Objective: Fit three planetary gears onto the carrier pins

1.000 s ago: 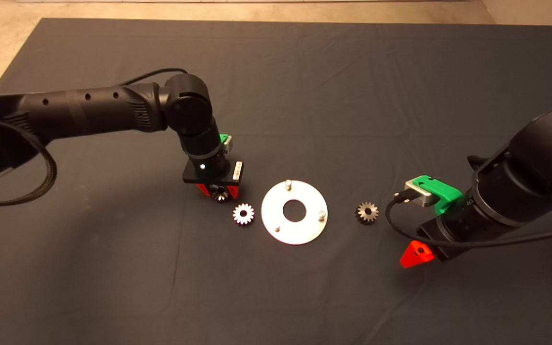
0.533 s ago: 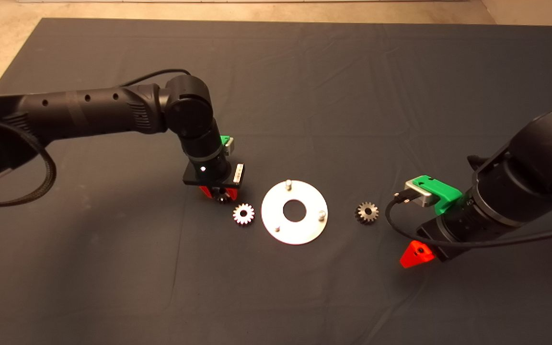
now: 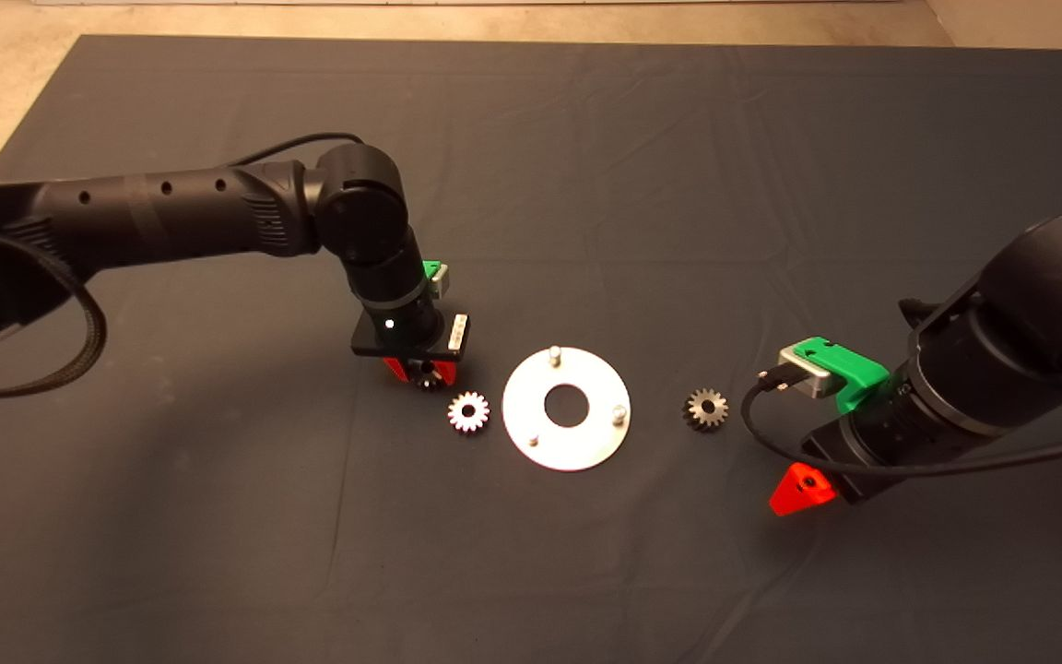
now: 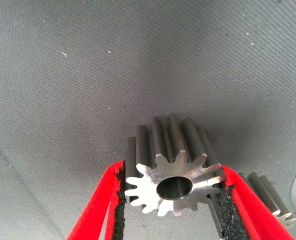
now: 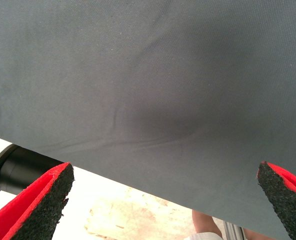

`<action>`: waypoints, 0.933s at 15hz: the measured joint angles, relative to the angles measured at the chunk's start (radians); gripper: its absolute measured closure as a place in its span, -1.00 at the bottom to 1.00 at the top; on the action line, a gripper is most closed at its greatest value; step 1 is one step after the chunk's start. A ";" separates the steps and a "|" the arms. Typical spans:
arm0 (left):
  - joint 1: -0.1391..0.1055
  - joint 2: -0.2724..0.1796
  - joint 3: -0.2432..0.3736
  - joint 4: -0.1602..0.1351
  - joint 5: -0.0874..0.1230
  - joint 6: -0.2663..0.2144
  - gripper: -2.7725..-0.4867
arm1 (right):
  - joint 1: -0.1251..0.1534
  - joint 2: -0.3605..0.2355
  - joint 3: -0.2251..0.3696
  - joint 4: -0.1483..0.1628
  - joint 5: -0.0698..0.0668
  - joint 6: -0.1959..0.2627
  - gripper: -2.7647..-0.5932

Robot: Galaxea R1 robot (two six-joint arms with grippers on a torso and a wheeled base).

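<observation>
We see the dark mat (image 3: pixel 586 166) covering the desk. At its centre lies the silver carrier disc (image 3: pixel 567 447) with three carrier pins (image 3: pixel 554 354) standing bare. The left pincer (image 3: pixel 422 371), just left of the disc on its far side, is clamped on one planetary gear (image 4: pixel 174 170); both pads (image 4: pixel 121 200) press on its teeth. A second planetary gear (image 3: pixel 468 412) lies flat on the mat just left of the disc, near the left pincer. A third planetary gear (image 3: pixel 705 409) lies right of the disc. The right pincer (image 5: pixel 163 200) waits at the right with its fingers (image 5: pixel 43 197) wide apart, holding nothing.
</observation>
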 joint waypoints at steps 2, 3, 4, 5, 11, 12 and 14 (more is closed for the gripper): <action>0.000 0.000 0.000 0.000 -0.001 -0.023 0.55 | 0.000 0.000 0.000 0.000 0.000 0.000 -0.97; 0.000 0.000 0.000 0.000 -0.001 -0.025 0.58 | 0.000 0.000 0.000 0.000 0.000 0.000 -0.97; 0.000 0.002 0.000 0.000 0.000 -0.026 0.59 | 0.000 0.000 0.000 0.000 0.000 0.000 -0.97; 0.000 0.004 -0.003 0.000 0.000 -0.026 0.59 | 0.000 0.000 0.000 0.000 0.000 0.000 -0.97; -0.001 0.006 -0.009 -0.003 0.001 -0.025 0.67 | 0.000 0.000 0.000 0.000 0.000 0.000 -0.97; -0.002 0.006 -0.009 -0.003 0.001 -0.025 0.68 | 0.000 0.000 0.000 0.000 0.000 0.000 -0.97; -0.002 0.006 -0.009 -0.003 0.001 -0.024 0.69 | 0.000 0.000 0.000 0.000 0.000 0.000 -0.97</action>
